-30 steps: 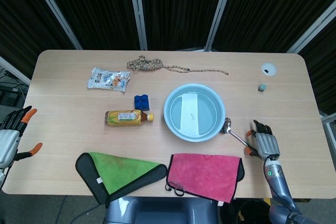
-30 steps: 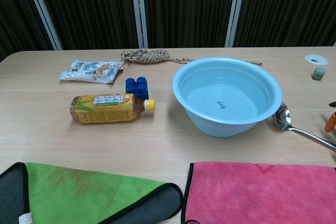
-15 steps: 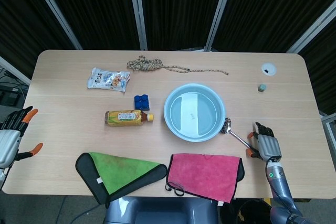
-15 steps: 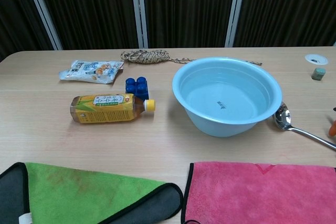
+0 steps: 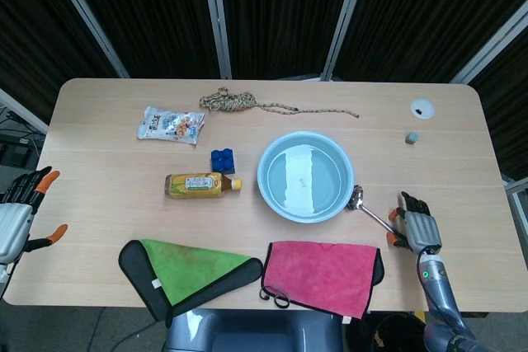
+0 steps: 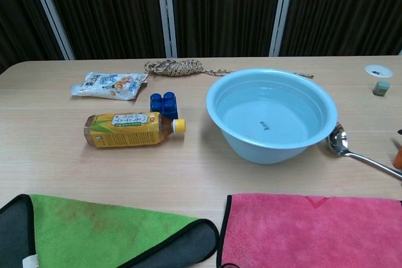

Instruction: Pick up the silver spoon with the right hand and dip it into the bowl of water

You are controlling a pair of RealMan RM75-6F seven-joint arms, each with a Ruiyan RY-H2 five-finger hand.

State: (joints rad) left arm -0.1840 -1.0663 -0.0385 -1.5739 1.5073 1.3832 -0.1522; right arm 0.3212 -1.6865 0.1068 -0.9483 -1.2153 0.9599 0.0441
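The silver spoon (image 5: 369,208) lies flat on the table just right of the light blue bowl of water (image 5: 305,176), its scoop next to the rim and its handle running toward the front right. In the chest view the spoon (image 6: 352,149) and bowl (image 6: 271,116) show the same way. My right hand (image 5: 417,222) rests on the table at the end of the handle, fingers apart, holding nothing. Only its orange fingertip (image 6: 398,154) shows at the chest view's right edge. My left hand (image 5: 18,216) hangs off the table's left edge, empty with fingers spread.
A pink cloth (image 5: 323,276) lies in front of the bowl, a green cloth (image 5: 188,268) to its left. A tea bottle (image 5: 200,185), blue block (image 5: 222,160), snack bag (image 5: 171,124) and rope (image 5: 247,103) sit left of and behind the bowl. A small cube (image 5: 411,138) is at far right.
My right hand has shifted slightly to the right and toward the table's front edge along the spoon handle. The spoon, bowl and left hand have stayed where they were.
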